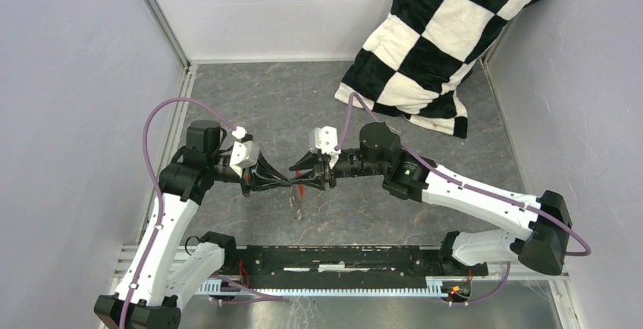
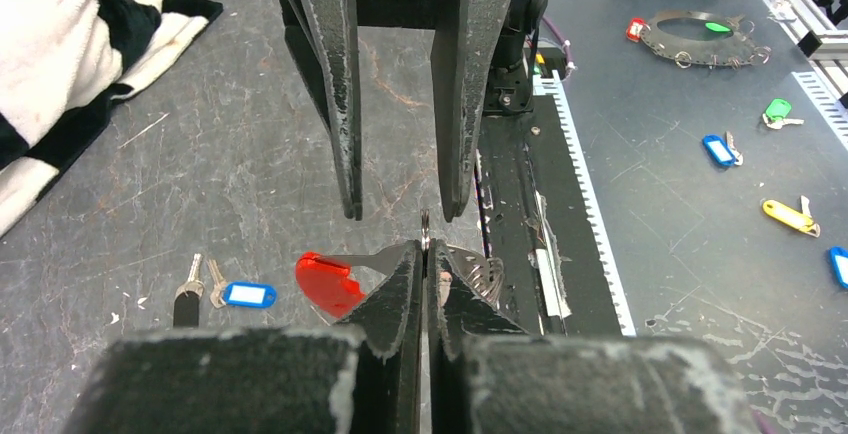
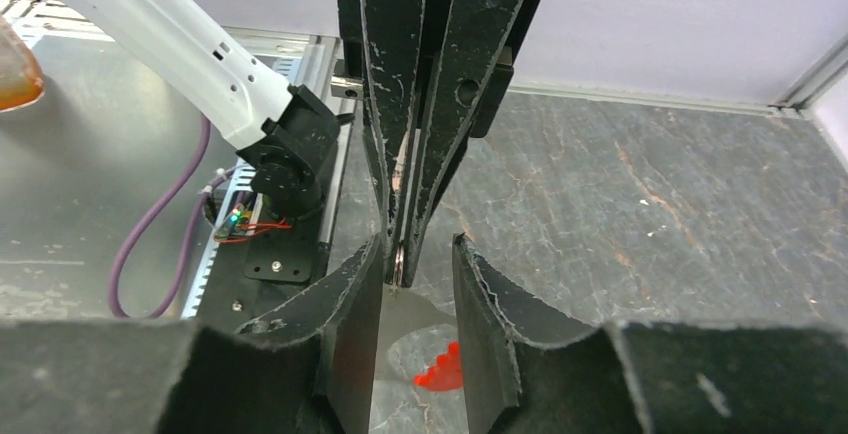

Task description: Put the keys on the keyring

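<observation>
My left gripper (image 2: pixel 427 250) is shut on the thin metal keyring (image 2: pixel 426 222), held edge-on above the table. Its red tag (image 2: pixel 326 280) hangs to one side. My right gripper (image 3: pixel 418 250) is open and faces the left gripper tip to tip, with its fingers on either side of the keyring (image 3: pixel 400 268). In the top view the two grippers meet at the table's middle, left (image 1: pixel 283 182) and right (image 1: pixel 307 174). The black-headed key (image 2: pixel 186 300) and the blue-headed key (image 2: pixel 247 295) lie side by side on the table below. Neither gripper touches them.
A black-and-white checkered cushion (image 1: pixel 432 41) lies at the back right. The black base rail (image 1: pixel 341 257) runs along the near edge. Beyond the rail, on a metal surface, lie several spare tagged keys (image 2: pixel 718 149) and a black ring holder (image 2: pixel 700 39).
</observation>
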{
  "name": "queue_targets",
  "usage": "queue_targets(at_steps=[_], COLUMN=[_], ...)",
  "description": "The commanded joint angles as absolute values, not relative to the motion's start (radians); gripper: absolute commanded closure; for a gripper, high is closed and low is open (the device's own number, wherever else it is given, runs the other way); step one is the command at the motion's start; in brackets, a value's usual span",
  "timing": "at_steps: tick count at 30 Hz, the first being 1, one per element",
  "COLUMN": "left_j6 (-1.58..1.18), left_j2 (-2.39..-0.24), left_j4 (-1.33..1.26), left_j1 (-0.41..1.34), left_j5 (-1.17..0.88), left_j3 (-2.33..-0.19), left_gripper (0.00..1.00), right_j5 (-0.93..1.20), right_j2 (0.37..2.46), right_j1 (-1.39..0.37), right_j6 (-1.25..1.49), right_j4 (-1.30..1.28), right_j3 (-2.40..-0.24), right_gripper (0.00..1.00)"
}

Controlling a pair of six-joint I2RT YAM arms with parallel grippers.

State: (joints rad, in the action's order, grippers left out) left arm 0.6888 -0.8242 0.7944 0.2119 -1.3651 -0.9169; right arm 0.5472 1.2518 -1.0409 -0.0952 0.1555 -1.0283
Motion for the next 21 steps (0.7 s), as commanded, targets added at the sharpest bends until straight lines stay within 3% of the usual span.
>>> queue_targets(at_steps=[1,11,17,19,21], left_j6=[0.697,0.703,0.697,0.693,0.686], left_j2=[-0.811,-0.810,-0.805,-0.800,-0.791], left_j4=[0.804,0.803,0.804,0.802,0.803], left_j1=[0.216,0.216,0.216,0.216,0.216], left_j5=[-1.375,-1.365,-1.376,-1.369,-1.352], left_j3=[-0.926,-0.933,-0.939,-0.935,-0.927], left_gripper=[0.98,0.98,0.98,0.98,0.89], right_j5=[0.599,0.620,0.587,0.579,0.573], right_j2=[1.278,1.325,1.322,1.308,1.290], right_j1=[-1.045,-1.045,-1.044,-1.044,-1.044], right_j6=[-0.080,-0.103,-0.104,-0.101,-0.092], right_j4=[0.098,-0.031,-0.016,-0.007,0.049], right_j3=[-1.110,-1.166,-1.161,-1.149,-1.129], right_gripper=[0.64,0.69,0.97,0.99,0.99])
